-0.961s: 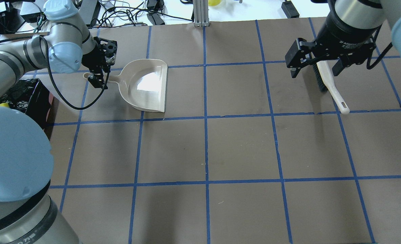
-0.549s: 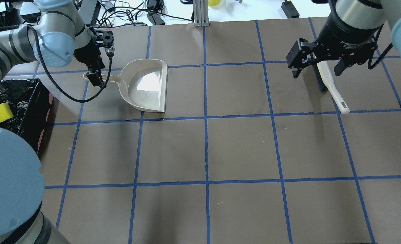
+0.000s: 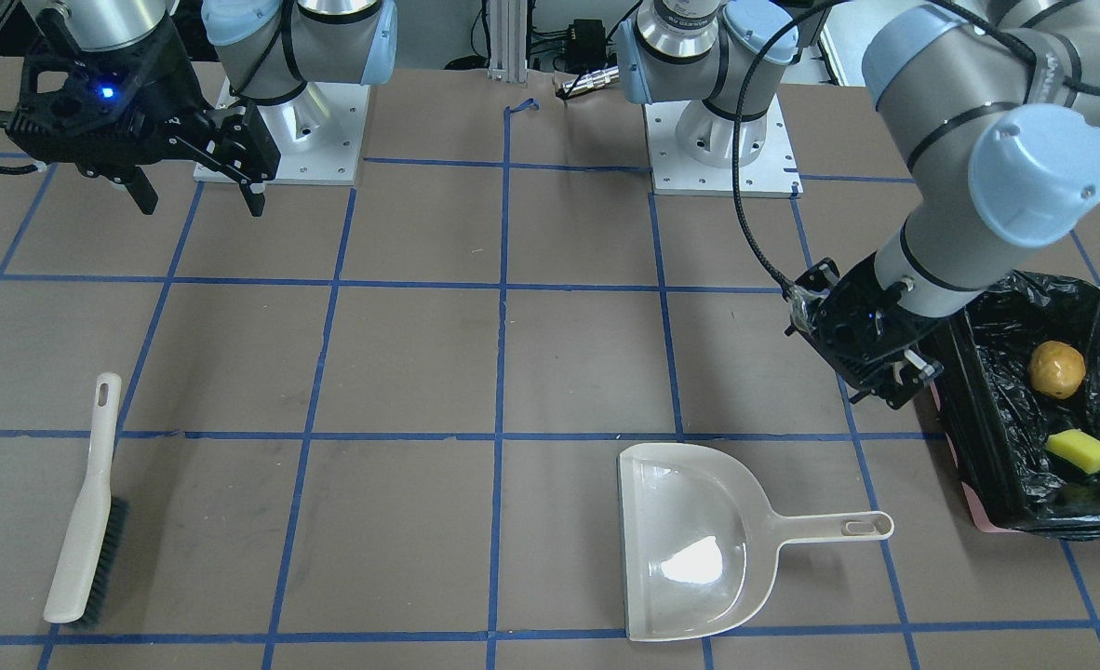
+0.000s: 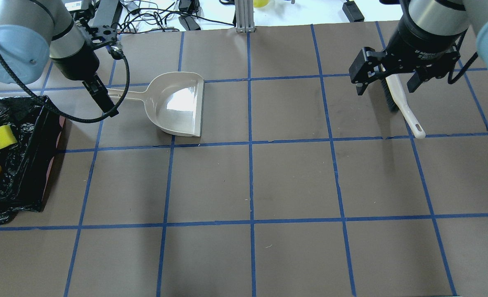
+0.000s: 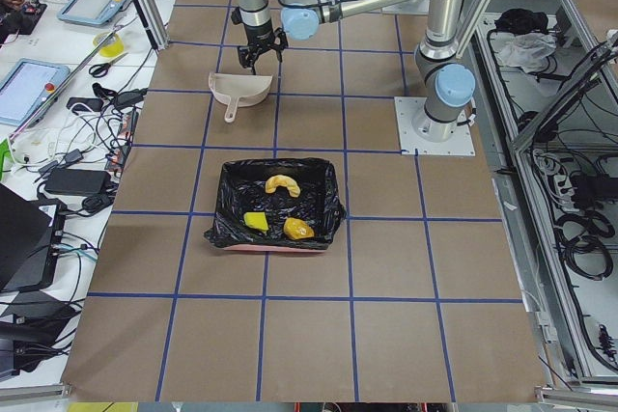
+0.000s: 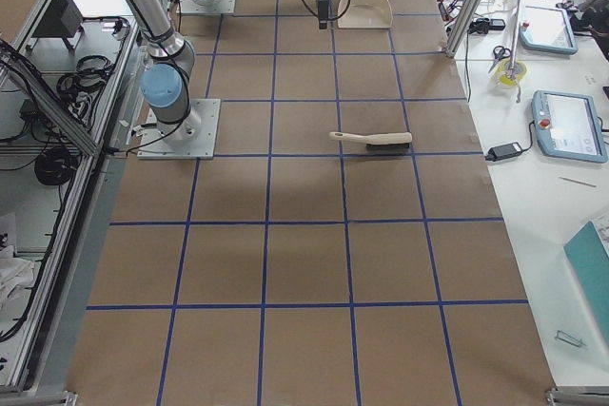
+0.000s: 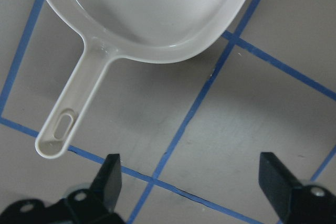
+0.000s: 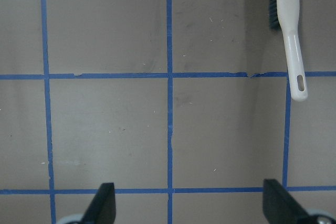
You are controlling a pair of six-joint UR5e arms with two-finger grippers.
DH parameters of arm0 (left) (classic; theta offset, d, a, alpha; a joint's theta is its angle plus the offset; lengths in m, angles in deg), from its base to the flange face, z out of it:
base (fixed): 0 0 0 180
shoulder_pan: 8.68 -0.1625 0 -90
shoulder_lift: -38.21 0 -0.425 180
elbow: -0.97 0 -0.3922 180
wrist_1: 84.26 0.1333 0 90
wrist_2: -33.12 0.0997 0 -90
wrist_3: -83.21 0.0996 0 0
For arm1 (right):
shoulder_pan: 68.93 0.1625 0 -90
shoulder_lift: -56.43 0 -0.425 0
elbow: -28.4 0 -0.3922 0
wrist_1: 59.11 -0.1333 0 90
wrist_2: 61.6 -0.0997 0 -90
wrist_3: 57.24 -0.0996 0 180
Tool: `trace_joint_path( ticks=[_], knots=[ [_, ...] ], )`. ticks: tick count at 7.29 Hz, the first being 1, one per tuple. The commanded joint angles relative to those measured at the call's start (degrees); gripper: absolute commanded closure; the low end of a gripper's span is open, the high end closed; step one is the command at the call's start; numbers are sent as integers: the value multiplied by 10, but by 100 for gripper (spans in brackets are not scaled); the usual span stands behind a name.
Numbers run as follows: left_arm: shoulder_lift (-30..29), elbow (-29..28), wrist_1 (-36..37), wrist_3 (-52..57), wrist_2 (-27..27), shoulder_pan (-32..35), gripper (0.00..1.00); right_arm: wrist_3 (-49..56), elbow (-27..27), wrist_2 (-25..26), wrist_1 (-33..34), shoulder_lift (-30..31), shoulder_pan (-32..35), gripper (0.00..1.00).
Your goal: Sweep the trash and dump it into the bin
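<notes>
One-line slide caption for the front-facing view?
Left gripper and right gripper open, empty; dustpan, brush on table; potato lump and yellow wedge in bin.

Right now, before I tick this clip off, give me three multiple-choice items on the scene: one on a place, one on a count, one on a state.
1. Where is the trash?
A. In the bin
B. In the dustpan
C. Beside the brush

2. How many pieces lie in the bin?
A. One
B. Three
C. Five

3. How is the left hand?
A. Shut on the dustpan handle
B. Open and empty
C. Shut on the brush

Key: 1 A, every piece sits on its black bag. 2 B, the left side view shows three. 3 B, its wrist view shows the fingers wide apart with nothing between.
</notes>
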Motion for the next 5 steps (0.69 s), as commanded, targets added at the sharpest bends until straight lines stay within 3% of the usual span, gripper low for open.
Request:
trace_joint_path(
  ticks=[1, 3, 4, 5],
  knots=[
    [79, 78, -3, -150, 1, 0, 0, -1, -1, 0, -19, 1, 0, 0],
    [124, 79, -34, -338, 8, -1, 0, -1, -3, 1, -22, 1, 0, 0],
    [128, 54, -65, -482, 5, 0, 0, -1, -3, 1, -23, 0, 0, 0],
    [116, 1, -136, -555, 3, 6, 0, -1, -4, 1, -22, 1, 0, 0]
  ],
)
